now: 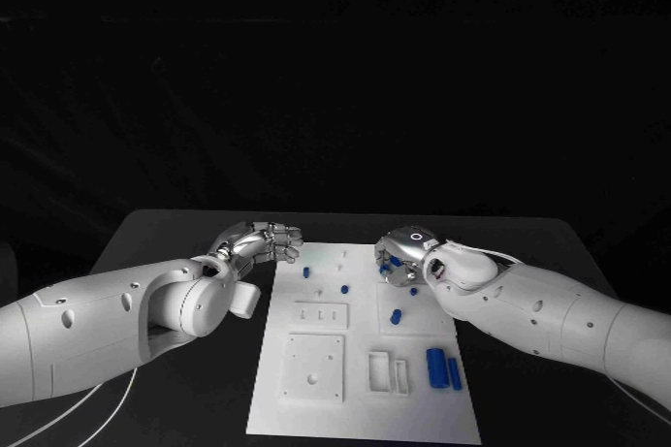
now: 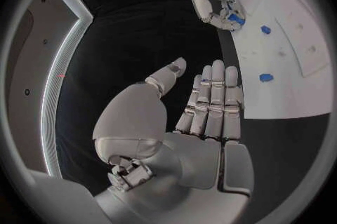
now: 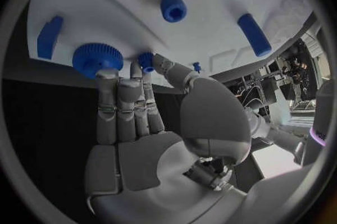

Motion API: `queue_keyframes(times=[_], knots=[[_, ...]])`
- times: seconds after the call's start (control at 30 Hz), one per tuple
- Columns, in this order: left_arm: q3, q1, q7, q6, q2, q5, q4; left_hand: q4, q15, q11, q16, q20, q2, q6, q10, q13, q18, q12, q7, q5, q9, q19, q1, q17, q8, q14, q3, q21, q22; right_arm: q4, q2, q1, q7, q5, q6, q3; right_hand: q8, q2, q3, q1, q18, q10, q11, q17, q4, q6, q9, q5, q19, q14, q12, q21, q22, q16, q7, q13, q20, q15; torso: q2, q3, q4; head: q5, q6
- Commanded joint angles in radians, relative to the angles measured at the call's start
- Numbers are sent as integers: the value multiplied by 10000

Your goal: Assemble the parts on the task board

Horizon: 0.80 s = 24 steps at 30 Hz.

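On the task board (image 1: pixel 367 408), the right hand (image 1: pixel 401 253) pinches a blue part (image 3: pixel 145 61) (small).

The white board (image 1: pixel 367 389) is the landmark. Its near half lies open from above: only two blue cylinders (image 1: pixel 443 368) near its right edge and flat white blocks (image 1: pixel 313 367) lie there. The far right corner is crowded: the right hand (image 1: pixel 402 252) hangs over it, fingers (image 3: pixel 119 103) touching a blue gear (image 3: pixel 97 58), with small blue pieces (image 1: pixel 396 317) scattered beside. The left hand (image 1: pixel 263 241) sits just off the board's far left edge, over bare table (image 1: pixel 182 226). Between the two hands, the board's far middle holds only small blue and white pegs (image 1: pixel 306 271).
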Motion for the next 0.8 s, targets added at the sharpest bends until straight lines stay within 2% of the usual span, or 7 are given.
queue_keyframes(times=[0.03,0.23,0.43,0.5,0.8], knots=[[11,12,61,131,18,43,16,51,-39,14,24,-43,-35,-34,-87,-4,139,-59,69,-43,-9,3,-83,12,-49,20,17,39,228,114,-25,-10,-348,-380,-662,-2,51,160,3,100,636,298,-51,-23,-72,117,31,27,126,-184,62,68,237,41,-14,496,-196,-262,14,3,-10,3,31],[11,12,59,111,7,43,32,49,-40,13,24,-44,-35,-34,-88,-3,140,-59,70,-44,-11,1,-79,15,-47,20,23,42,228,511,-161,5,-684,-607,-1351,4,61,144,29,114,636,317,-77,-46,-94,171,92,27,130,-172,94,156,229,65,-36,658,-219,-287,18,6,-17,18,89],[11,12,72,101,48,43,15,47,-41,14,23,-44,-36,-35,-91,-3,141,-61,70,-44,-13,0,-77,17,-46,20,27,45,228,751,-123,138,-1028,-846,-1847,19,66,105,48,135,636,325,-94,-59,-88,221,137,26,146,-160,110,222,224,93,-56,777,-241,-304,28,-2,-5,6,113],[11,12,77,91,54,43,17,47,-41,15,23,-45,-35,-35,-93,-3,142,-62,70,-44,-13,0,-76,17,-46,20,28,46,228,762,-59,165,-1127,-932,-1952,21,67,96,48,137,636,326,-96,-61,-86,231,144,26,148,-158,111,232,223,98,-59,795,-244,-305,45,0,-6,17,157],[11,12,88,50,114,43,-40,43,-43,17,25,-46,-32,-32,-100,-4,144,-65,67,-43,-15,0,-70,22,-41,23,38,54,228,430,504,195,-1141,-1047,-2123,43,62,68,57,149,636,315,-99,-70,-68,250,162,27,160,-156,106,266,220,110,-67,851,-257,-309,61,9,26,24,209]])
